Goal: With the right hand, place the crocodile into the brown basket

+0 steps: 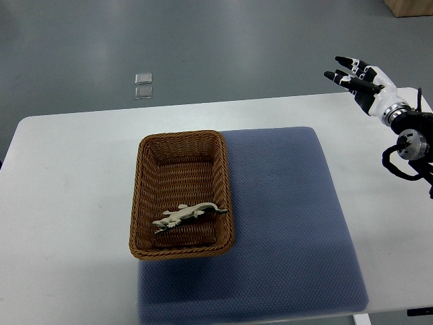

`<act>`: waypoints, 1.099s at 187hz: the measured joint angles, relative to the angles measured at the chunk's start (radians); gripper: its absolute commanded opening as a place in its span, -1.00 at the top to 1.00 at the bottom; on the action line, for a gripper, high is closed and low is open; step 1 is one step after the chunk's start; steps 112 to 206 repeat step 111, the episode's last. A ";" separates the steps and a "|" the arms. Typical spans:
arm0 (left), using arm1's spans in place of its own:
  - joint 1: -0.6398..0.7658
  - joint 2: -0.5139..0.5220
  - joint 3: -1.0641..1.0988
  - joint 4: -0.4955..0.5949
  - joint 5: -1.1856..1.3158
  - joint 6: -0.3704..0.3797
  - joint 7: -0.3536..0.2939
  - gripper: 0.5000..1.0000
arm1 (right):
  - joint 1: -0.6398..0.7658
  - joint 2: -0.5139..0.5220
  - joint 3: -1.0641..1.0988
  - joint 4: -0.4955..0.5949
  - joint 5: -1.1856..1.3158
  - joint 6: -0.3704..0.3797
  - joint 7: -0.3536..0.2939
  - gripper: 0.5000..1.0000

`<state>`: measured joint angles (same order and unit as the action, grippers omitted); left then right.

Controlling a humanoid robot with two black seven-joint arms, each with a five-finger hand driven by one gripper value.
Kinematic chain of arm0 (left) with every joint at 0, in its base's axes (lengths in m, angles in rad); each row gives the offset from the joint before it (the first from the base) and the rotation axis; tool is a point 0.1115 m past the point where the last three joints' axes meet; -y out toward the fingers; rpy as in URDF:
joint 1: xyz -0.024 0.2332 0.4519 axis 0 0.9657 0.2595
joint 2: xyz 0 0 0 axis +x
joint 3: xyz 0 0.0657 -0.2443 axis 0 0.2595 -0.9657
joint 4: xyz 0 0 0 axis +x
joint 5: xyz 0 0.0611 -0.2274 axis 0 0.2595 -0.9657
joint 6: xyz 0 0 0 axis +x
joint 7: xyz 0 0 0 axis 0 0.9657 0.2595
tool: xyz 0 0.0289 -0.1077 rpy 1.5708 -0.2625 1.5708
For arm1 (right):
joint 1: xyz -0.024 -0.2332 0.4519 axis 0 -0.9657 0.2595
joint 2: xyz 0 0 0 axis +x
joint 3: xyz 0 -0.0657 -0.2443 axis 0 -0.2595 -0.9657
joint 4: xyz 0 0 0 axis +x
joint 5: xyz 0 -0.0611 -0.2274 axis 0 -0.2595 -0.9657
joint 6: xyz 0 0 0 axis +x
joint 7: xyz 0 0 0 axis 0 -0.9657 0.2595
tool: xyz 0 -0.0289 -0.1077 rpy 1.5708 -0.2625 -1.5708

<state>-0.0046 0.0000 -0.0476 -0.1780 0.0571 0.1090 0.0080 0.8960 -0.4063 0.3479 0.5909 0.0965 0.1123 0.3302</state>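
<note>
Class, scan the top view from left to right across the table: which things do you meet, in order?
Brown basket, blue mat, right hand. The crocodile lies inside the basket, so it has no separate place.

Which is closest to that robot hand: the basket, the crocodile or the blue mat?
The blue mat: it stretches furthest toward the right hand; the brown basket, with the crocodile inside, sits at the mat's left edge.

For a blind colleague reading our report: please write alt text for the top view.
A toy crocodile lies inside a brown basket resting on a blue mat on a white table. The robot's right hand, open and empty, is at the picture's upper right.
</note>
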 measured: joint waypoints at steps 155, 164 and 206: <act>0.000 0.000 0.000 0.000 0.001 0.000 0.000 -1.00 | -0.024 0.009 0.000 0.001 0.036 0.060 -0.014 -0.71; 0.000 0.000 0.000 0.000 0.001 0.000 0.000 -1.00 | -0.024 0.009 0.000 0.001 0.036 0.060 -0.014 -0.71; 0.000 0.000 0.000 0.000 0.001 0.000 0.000 -1.00 | -0.024 0.009 0.000 0.001 0.036 0.060 -0.014 -0.71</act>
